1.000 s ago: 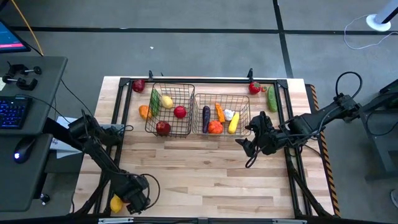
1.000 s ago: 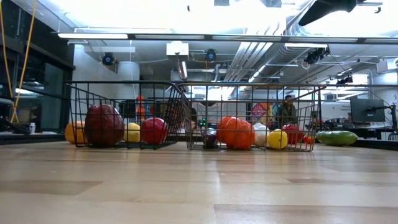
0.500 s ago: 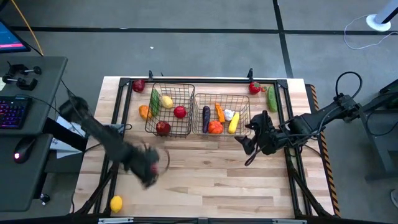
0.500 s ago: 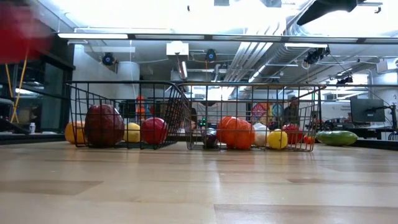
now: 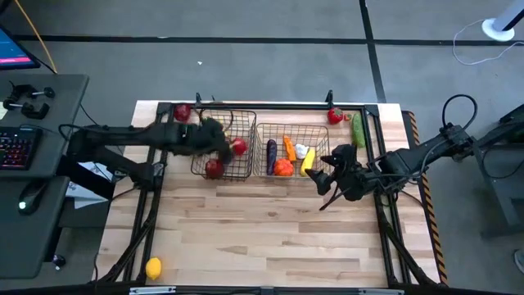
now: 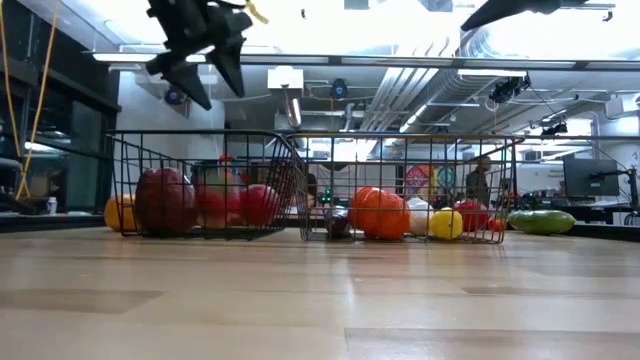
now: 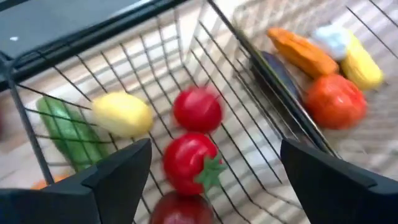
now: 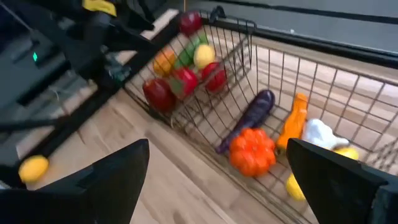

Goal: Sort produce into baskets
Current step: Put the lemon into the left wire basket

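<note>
Left gripper spread empty over narrower basket, red tomato apparently mid-fall, clearest wrist-side.

1. A robotics lab or research workshop: a wooden surface framed by black metal rails stands on a grey floor marked with dark tape lines.
2. At the left sits a desk with a backlit keyboard, a mouse and a monitor corner.
3. Cables trail across the floor at the far right.
4. The low view shows an open ceiling with exposed ducts, strip lights, and monitors on distant desks.
</note>
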Tool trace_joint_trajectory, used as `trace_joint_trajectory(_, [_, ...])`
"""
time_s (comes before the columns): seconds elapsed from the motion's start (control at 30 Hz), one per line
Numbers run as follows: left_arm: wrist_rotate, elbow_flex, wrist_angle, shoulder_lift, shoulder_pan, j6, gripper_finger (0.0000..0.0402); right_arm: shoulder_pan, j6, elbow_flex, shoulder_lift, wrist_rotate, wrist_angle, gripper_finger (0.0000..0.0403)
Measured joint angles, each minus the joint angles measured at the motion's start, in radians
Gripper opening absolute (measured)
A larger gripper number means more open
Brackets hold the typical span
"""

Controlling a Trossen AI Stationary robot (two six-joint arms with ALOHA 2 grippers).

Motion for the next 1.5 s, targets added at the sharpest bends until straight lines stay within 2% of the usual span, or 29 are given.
trace_joint_trajectory(0.13, [-0.034,0.0,-0.044,0.001,0.044,-0.022,0.0346,-0.008,0.0,0.0,0.0,0.013,0.02,0.0371])
trace_joint_trajectory(0.23, [0.039,0.0,-0.045,-0.016,0.01,-0.029,0.0346,-0.007,-0.004,0.0,0.0,0.012,0.02,0.0371])
trace_joint_trajectory(0.37, [0.149,0.0,-0.052,-0.018,-0.185,-0.083,0.0346,-0.007,-0.007,0.0,0.0,0.011,0.019,0.0371])
trace_joint_trajectory(0.43, [0.162,0.001,-0.088,-0.003,-0.317,-0.176,0.0346,-0.007,-0.008,0.0,0.0,0.009,0.018,0.0371])
trace_joint_trajectory(0.5, [0.22,0.002,-0.143,0.034,-0.439,-0.296,0.0346,-0.007,-0.009,0.0,0.0,0.003,0.018,0.0371])
trace_joint_trajectory(0.57, [0.34,0.001,-0.214,0.097,-0.539,-0.396,0.0346,-0.007,-0.025,0.0,0.0,-0.003,0.018,0.0371])
trace_joint_trajectory(0.63, [0.5,0.001,-0.249,0.168,-0.62,-0.424,0.0346,-0.007,-0.044,0.0,0.0,-0.005,0.021,0.0371])
trace_joint_trajectory(0.8, [0.899,0.001,-0.254,0.357,-0.781,-0.288,0.0346,-0.007,-0.094,0.0,0.0,-0.001,0.029,0.0371])
trace_joint_trajectory(0.93, [1.094,0.0,-0.255,0.478,-0.868,-0.183,0.0346,-0.007,-0.125,0.0,0.0,-0.004,0.029,0.0371])
trace_joint_trajectory(1.17, [1.209,0.0,-0.251,0.605,-0.925,-0.139,0.0346,-0.007,-0.143,0.0,0.0,0.0,0.027,0.0371])
trace_joint_trajectory(1.37, [1.256,0.0,-0.237,0.658,-0.96,-0.14,0.0346,-0.007,-0.143,0.0,0.0,0.001,0.018,0.0371])
trace_joint_trajectory(1.5, [1.272,0.0,-0.162,0.679,-0.983,-0.143,0.0346,-0.007,-0.144,0.0,0.0,0.002,0.015,0.0371])
